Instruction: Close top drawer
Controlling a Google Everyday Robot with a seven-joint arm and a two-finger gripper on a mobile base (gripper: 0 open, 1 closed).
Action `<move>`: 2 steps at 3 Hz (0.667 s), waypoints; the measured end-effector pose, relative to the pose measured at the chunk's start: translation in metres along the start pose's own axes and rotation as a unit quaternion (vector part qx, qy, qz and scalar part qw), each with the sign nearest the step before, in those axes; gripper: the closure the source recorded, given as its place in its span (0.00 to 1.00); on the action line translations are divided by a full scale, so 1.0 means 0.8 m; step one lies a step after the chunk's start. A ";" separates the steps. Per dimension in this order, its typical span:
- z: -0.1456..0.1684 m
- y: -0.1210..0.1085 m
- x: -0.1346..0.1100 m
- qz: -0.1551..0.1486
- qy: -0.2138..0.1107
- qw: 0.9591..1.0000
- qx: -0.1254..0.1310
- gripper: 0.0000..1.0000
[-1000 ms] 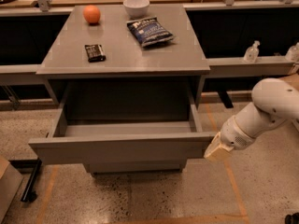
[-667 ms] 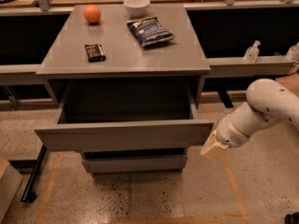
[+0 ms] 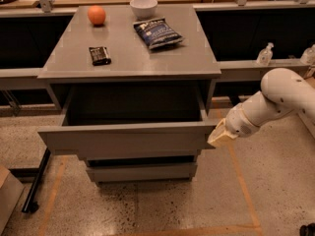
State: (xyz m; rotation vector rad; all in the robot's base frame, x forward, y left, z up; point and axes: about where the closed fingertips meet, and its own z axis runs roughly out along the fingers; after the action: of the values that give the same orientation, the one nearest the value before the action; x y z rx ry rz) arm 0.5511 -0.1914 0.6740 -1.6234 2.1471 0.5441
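Observation:
The top drawer is a wide matte grey box with a plain flat front, pulled partway out of the grey cabinet. Its inside looks dark and empty. My gripper is at the end of the white arm that comes in from the right. Its cream tip rests against the right end of the drawer's front panel.
On the cabinet top lie an orange, a white bowl, a dark chip bag and a small dark bar. A lower drawer front sits below. Low shelves flank the cabinet; bottles stand at right.
The top drawer has slid inward toward the cabinet. My gripper has moved left and away with it, staying at the front panel's right end.

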 end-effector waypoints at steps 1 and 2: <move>0.005 -0.005 -0.005 -0.005 -0.016 1.000 0.011 0.82; 0.022 -0.032 -0.026 -0.035 -0.034 0.999 0.021 1.00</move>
State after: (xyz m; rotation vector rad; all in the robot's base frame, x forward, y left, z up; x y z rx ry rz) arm 0.5825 -0.1717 0.6686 -1.6282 2.0318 0.5212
